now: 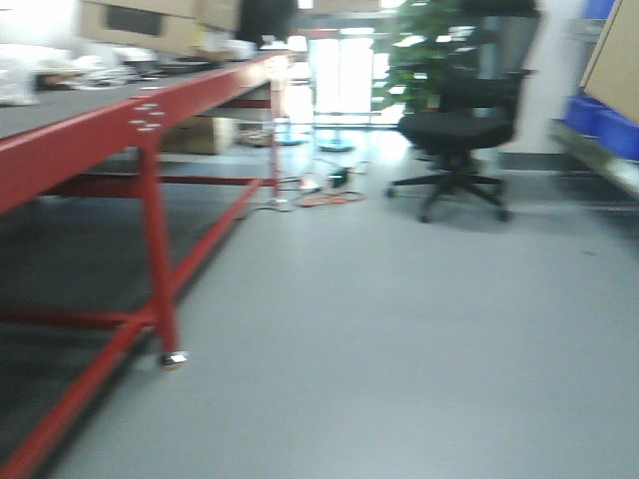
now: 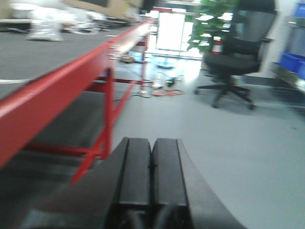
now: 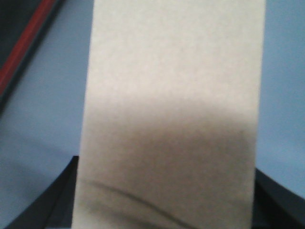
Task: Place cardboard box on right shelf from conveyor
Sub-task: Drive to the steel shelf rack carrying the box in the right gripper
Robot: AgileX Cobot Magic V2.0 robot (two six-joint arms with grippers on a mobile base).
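The cardboard box [image 3: 174,95] is a plain tan slab that fills the middle of the right wrist view. My right gripper [image 3: 167,200] is shut on it, with a black finger [image 3: 55,200] showing at each side of the box. A tan flat face [image 1: 617,45] at the top right edge of the front view looks like the same box. The conveyor [image 1: 90,125], a dark belt on a red frame, runs along the left. The right shelf [image 1: 599,160] shows its steel lip at the far right. My left gripper [image 2: 151,143] is shut and empty, above the floor beside the conveyor's red frame [image 2: 57,88].
A black office chair [image 1: 461,125] stands on the grey floor ahead, with a green plant [image 1: 424,50] behind it. Cables and an orange cord [image 1: 329,195] lie near the conveyor's far leg. Blue bins [image 1: 604,125] sit on the shelf. Cardboard boxes [image 1: 150,25] rest at the belt's far end.
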